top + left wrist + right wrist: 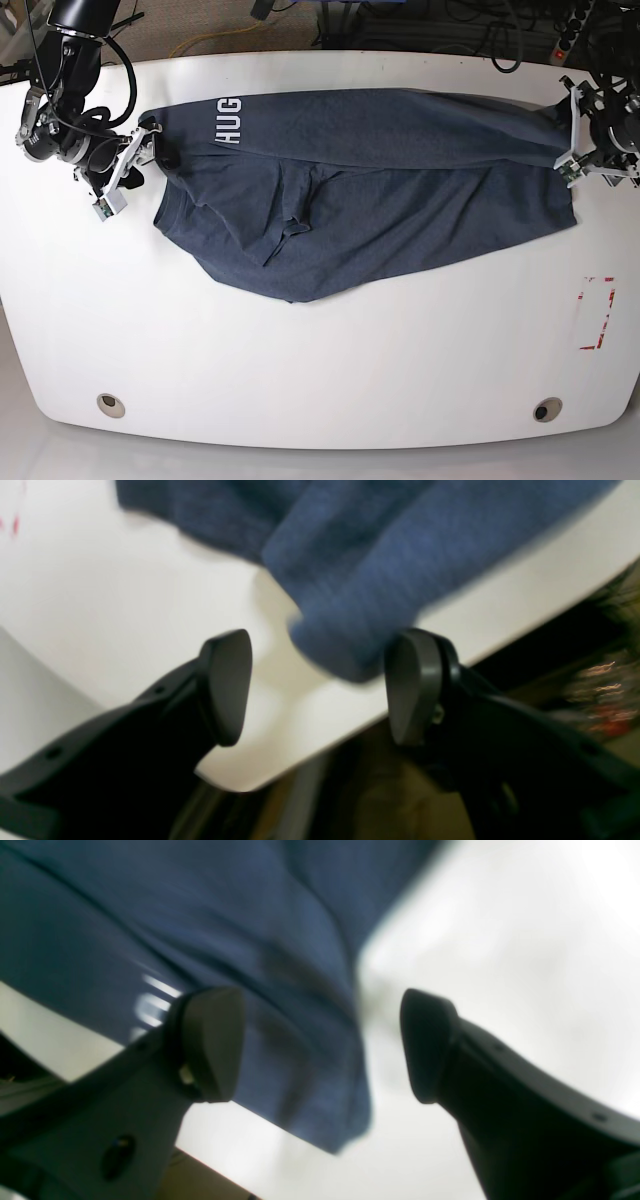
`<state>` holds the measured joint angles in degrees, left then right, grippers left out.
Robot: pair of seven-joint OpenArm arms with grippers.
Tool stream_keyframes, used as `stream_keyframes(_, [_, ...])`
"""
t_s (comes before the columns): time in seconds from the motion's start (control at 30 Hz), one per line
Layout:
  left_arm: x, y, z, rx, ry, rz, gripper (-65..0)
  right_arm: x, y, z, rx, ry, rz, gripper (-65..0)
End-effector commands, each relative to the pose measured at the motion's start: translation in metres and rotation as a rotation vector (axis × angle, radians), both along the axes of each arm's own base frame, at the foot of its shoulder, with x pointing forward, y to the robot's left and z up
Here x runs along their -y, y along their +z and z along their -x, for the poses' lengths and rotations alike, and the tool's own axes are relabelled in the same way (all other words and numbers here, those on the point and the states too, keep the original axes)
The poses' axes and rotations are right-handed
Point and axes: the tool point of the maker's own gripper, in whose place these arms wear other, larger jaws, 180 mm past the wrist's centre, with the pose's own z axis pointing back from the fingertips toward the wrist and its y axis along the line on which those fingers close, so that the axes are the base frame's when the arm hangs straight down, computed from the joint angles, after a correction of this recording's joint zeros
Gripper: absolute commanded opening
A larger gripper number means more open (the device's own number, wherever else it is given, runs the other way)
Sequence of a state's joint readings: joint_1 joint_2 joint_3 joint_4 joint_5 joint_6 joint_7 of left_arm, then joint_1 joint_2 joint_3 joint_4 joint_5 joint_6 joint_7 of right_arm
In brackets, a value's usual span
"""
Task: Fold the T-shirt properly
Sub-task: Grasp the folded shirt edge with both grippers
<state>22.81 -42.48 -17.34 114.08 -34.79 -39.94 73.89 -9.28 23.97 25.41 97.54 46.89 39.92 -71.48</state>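
Lying between both open jaws, T-shirt [380, 190] spans table [320, 370].

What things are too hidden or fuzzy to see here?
- T-shirt lettering: base view shows only "HUG"; a fold hides the rest.
- Left hand: left wrist view is blurred, so fabric contact is unclear.
- Right hand: right wrist view is blurred; the shirt's white print is smeared.

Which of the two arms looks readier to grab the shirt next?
Probably the left claw: a fold of the T-shirt pokes toward its open jaws. The right claw is open too, with cloth lying across its gap, so it's close.
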Motion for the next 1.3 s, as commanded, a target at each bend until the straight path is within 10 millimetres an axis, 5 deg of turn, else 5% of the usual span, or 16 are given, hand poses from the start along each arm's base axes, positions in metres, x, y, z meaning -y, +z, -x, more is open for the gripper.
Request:
stream_keyframes(0.0, [0.007,0.018,-0.008,0.047,0.014,0.092,-27.2,-0.013,0.019,-0.006,0.060,0.035,-0.025,-18.5])
stream_keyframes(0.27, [0.028,0.028,0.005,0.049,0.058,0.313,-27.1,-0.049,0.025,-0.003,0.080,0.069,-0.085,-18.5])
stream_keyframes(0.5, [0.028,-0.011,0.019,0.037,0.205,0.305,-27.1,-0.082,0.013,-0.002,0.057,0.097,-0.129,-18.5])
stream_keyframes(0.73, [0.014,-0.027,0.000,0.151,0.361,0.187,-27.1,-0.100,0.002,-0.008,0.041,0.093,-0.088,-18.5])
stream_keyframes(0.93, [0.001,-0.038,0.007,0.156,0.438,0.096,-27.1,-0.087,-0.010,-0.015,0.048,0.048,0.000,-18.5])
stream_keyframes(1.27, [-0.027,-0.055,0.025,0.053,0.435,0.015,-27.1,-0.044,-0.061,-0.023,-0.033,-0.062,-0.029,-18.5])
